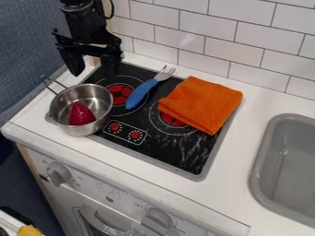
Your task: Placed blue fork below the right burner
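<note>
Though print [109,199] blurs, fork [142,90] lies between burners [117,89].

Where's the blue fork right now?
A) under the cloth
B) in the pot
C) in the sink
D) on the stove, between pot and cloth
D: the fork lies in the open on the stove, with the pot on one side and the cloth on the other.
</note>
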Controlling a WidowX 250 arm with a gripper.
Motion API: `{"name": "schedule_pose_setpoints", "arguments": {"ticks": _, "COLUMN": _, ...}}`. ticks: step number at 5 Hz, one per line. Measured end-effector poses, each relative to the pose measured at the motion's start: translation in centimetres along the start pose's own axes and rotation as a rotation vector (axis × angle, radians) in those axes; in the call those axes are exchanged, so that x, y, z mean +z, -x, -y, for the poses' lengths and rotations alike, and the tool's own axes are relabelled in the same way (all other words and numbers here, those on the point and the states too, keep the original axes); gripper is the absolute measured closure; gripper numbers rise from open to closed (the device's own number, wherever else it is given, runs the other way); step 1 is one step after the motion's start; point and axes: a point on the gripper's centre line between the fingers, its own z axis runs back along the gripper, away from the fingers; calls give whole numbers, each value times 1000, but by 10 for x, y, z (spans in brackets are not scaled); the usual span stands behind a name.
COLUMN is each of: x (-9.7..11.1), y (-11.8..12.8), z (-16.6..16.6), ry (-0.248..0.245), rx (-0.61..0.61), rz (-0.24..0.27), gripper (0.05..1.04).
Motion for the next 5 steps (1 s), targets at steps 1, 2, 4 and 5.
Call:
{"name": "schedule_pose_setpoints", "arguments": {"ticks": 1, "x": -9, "y": 2, "z": 0, "ry": 7, "rx": 5, "rz": -27, "gripper": 83}}
{"name": "schedule_pose_setpoints", "arguments": {"ticks": 2, "x": -37, "y": -16, "z": 7, "ry": -4, "rx": -9, "rz": -62, "gripper": 83}}
{"name": "schedule_pose_setpoints", "arguments": {"ticks": 4, "x": -71, "y": -47, "z": 20, "ry": -19, "rx": -63, "rz": -83, "gripper": 85}}
{"name": "schedule_pose_setpoints", "arguments": {"ticks": 5, "x": -74, "y": -55, "z": 28, "ry": -20, "rx": -81, "rz": -69, "gripper": 85}}
